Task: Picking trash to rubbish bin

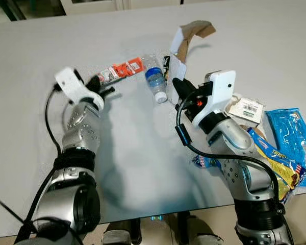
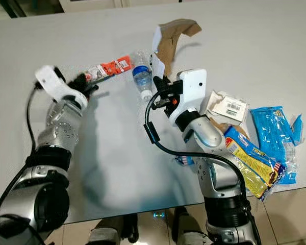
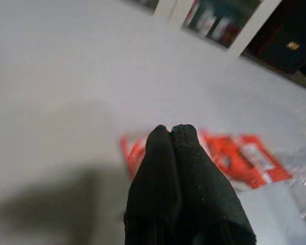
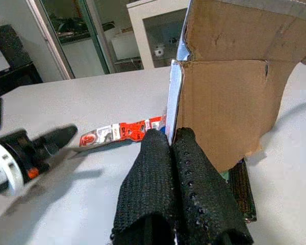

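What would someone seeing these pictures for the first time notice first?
The torn brown cardboard box piece stands out, held upright over the grey table by the right gripper, whose black fingers are shut on its edge. To its left lie a crushed clear plastic bottle with a blue label and a red and white wrapper, with the shut left gripper at the wrapper's near end. Blue and yellow snack packets crowd the table's right edge.

Both arms reach forward, left gripper and right gripper closed.
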You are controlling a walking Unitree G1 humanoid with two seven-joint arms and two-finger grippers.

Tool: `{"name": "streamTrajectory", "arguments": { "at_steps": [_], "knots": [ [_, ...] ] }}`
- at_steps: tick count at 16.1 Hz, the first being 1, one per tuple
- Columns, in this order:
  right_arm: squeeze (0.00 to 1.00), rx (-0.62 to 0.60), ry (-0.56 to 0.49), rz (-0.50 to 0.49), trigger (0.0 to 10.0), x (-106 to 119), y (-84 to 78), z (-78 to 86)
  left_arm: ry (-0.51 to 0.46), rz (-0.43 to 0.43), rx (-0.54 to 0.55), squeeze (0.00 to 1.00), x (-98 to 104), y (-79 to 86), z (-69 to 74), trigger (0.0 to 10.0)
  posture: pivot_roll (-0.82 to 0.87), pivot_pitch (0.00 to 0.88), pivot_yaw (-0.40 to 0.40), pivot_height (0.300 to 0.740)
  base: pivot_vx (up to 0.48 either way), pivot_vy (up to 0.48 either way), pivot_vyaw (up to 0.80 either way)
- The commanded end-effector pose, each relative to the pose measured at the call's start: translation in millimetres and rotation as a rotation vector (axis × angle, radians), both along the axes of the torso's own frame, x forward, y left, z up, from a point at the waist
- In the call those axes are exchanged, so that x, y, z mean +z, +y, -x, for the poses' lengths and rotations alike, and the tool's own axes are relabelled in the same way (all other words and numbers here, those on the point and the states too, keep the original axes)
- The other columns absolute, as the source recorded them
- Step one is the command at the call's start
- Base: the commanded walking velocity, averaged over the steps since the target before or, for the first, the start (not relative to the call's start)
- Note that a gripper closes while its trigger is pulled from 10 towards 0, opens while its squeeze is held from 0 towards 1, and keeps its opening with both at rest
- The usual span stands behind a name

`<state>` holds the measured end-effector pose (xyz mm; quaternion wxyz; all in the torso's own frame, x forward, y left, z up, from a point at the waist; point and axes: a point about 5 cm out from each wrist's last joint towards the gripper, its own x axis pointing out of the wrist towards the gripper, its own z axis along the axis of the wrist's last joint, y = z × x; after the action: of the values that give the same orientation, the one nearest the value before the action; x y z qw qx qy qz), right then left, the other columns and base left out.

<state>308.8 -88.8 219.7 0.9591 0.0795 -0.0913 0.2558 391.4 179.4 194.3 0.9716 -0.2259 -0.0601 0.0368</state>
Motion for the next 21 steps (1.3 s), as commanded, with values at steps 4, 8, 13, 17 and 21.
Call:
{"name": "streamTrajectory", "arguments": {
  "at_steps": [4,8,13,17,21],
  "knots": [
    [0.00,0.015,-0.016,-0.009,10.0,2,4.2,-2.9,-0.158,-0.186,0.011,0.00,29,-3.3,15.4,0.0,-0.08,0.243,0.047,0.740,0.000,0.000,0.00],
    [0.00,0.026,-0.025,-0.012,10.0,4,7.1,-6.0,-0.164,-0.305,-0.016,0.00,33,-13.4,25.2,3.0,-0.07,0.226,0.043,0.740,0.000,0.000,0.00],
    [0.00,0.028,-0.036,-0.018,10.0,5,9.0,-8.6,-0.057,-0.487,-0.197,1.00,18,-22.6,26.8,10.0,-0.06,0.213,0.044,0.740,0.000,0.000,0.00],
    [0.00,0.021,-0.039,-0.026,10.0,4,8.7,-8.3,0.022,-0.613,-0.282,1.00,12,-4.3,24.0,10.0,-0.05,0.216,0.054,0.740,0.000,0.000,0.00],
    [0.00,0.011,-0.035,-0.028,10.0,3,6.3,-6.4,0.112,-0.711,-0.334,1.00,2,15.7,22.6,10.0,-0.05,0.230,0.063,0.740,0.000,0.000,0.00]
  ]
}}
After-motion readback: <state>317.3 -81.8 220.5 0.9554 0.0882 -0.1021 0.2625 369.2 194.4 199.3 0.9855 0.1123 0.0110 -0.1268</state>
